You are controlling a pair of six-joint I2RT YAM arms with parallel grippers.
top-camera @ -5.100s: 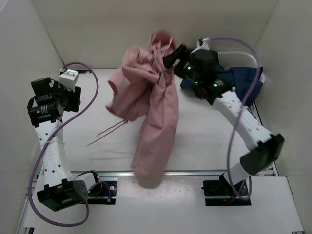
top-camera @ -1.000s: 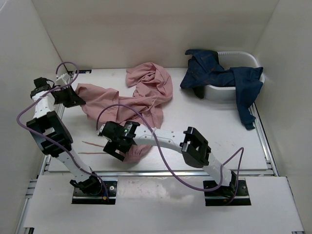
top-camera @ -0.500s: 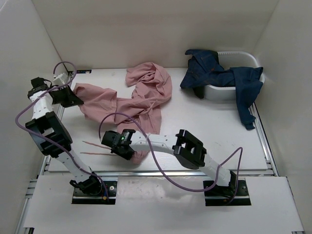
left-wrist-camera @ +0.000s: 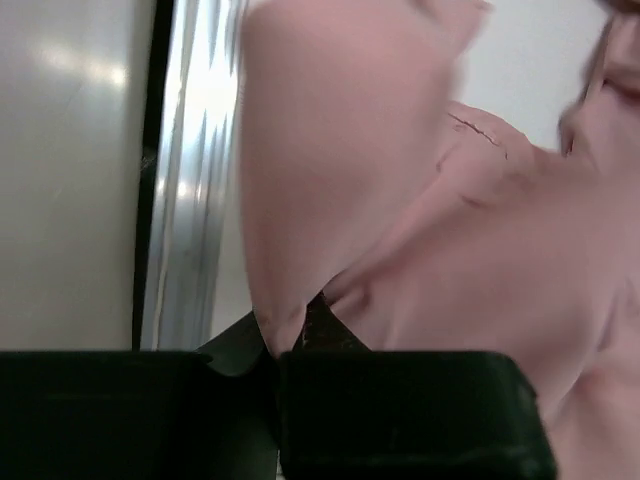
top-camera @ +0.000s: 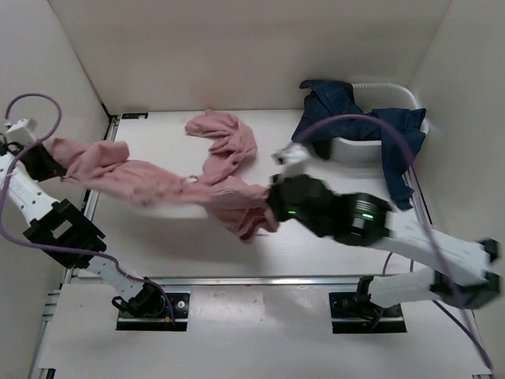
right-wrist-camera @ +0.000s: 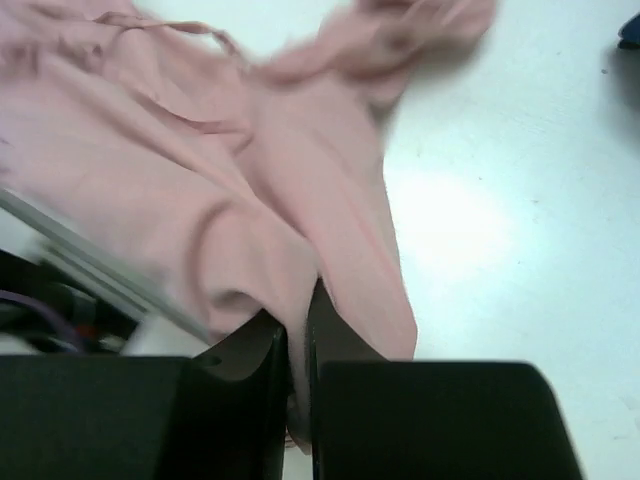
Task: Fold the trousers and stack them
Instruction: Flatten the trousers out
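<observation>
My left claw (top-camera: pixel 38 160) is pinched on one end of the long dusty-pink thin-cloth trousers (top-camera: pixel 158 183) at the left edge of the white desk (top-camera: pixel 158 237). My right claw (top-camera: pixel 272 207) pinches a fold mid-desk; cloth spans between them, rest bunched toward the back.

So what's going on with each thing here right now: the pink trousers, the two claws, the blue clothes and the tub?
trousers: unfolded, crumpled, strung out between the two grippers
left gripper: shut on the trousers
right gripper: shut on the trousers
blue garment: unfolded, draped over the white tub's rim
white tub: upright, partly covered by the blue garment
</observation>
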